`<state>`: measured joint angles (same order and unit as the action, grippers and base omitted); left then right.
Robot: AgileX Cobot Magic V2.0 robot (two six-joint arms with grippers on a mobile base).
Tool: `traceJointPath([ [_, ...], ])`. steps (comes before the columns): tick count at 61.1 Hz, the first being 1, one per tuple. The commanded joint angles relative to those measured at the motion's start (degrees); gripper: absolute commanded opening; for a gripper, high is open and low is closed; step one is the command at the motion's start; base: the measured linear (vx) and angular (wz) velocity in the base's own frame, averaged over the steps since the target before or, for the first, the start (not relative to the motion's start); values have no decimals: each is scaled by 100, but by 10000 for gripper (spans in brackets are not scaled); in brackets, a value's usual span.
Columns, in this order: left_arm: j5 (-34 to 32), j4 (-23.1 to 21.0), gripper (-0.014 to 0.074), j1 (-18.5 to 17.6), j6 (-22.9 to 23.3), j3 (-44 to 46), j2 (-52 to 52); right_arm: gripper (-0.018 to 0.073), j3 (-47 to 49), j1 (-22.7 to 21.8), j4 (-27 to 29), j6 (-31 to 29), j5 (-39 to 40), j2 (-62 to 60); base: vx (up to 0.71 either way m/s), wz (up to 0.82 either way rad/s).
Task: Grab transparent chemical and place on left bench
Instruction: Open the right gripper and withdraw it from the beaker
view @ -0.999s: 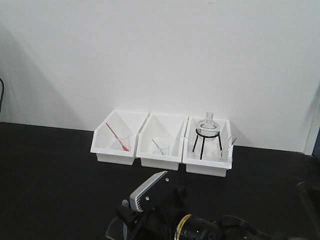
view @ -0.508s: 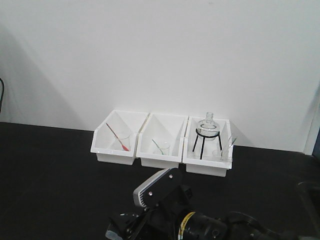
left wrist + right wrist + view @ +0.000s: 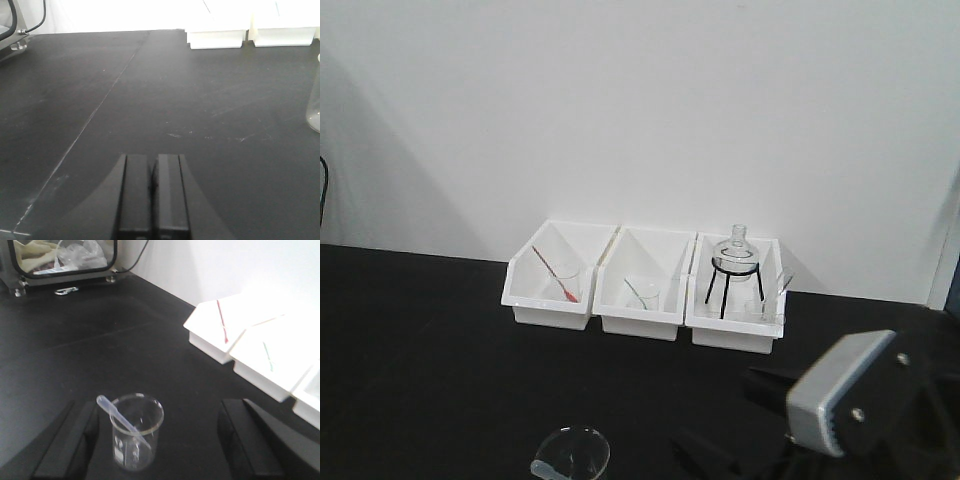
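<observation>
The pipette point(image 3: 120, 419) leans bulb-up in a beaker point(image 3: 137, 437) standing on the bench point(image 3: 420, 350), the right gripper point(image 3: 155, 450) spread wide and moving away from it and the left gripper point(image 3: 153, 192) pressed together, so the placing looks done and backing clear is under way.

Wall point(image 3: 640, 110): plain white, unmarked, softly shadowed at left. Tabletop point(image 3: 420, 350): wide, matte black, faint scuffs and one long seam line point(image 3: 95, 115). Far corner: clear-fronted dark-framed cabinet point(image 3: 60, 260), cable behind. Lighting: bright, even.
</observation>
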<state>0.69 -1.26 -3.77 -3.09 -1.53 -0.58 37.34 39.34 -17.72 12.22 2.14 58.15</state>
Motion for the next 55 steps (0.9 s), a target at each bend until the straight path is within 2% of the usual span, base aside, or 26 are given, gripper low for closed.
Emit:
traceJointPath([
  [1, -449, -4, -3, -10, 45, -93, -110, 536, -13, -11, 1, 1, 75, -496, 0, 0],
  [17, -449, -4, -3, -10, 45, -93, -110, 529, -156, -11, -57, -81, -255, -1037, 0, 0],
  [25, -449, -4, -3, -10, 45, -93, -110, 490, -156, -126, -188, -229, -542, -1299, 0, 0],
  [28, -449, -4, -3, -10, 45, -93, -110, 466, -156, -429, 43, -236, -695, -1582, 0, 0],
  [34, -449, -4, -3, -10, 45, -93, -110, 396, -257, -1456, 523, -230, -877, -2296, 0, 0],
  [45, -449, -4, -3, -10, 45, -93, -110, 217, -1272, -3215, 533, -279, -876, -3809, 0, 0],
  [49, -449, -4, -3, -10, 45, -93, -110, 153, -1776, -3637, 560, -409, -876, -4363, 0, 0],
  [55, -449, -4, -3, -10, 45, -93, -110, 52, -2571, -3838, 687, -758, -869, -5031, 0, 0],
])
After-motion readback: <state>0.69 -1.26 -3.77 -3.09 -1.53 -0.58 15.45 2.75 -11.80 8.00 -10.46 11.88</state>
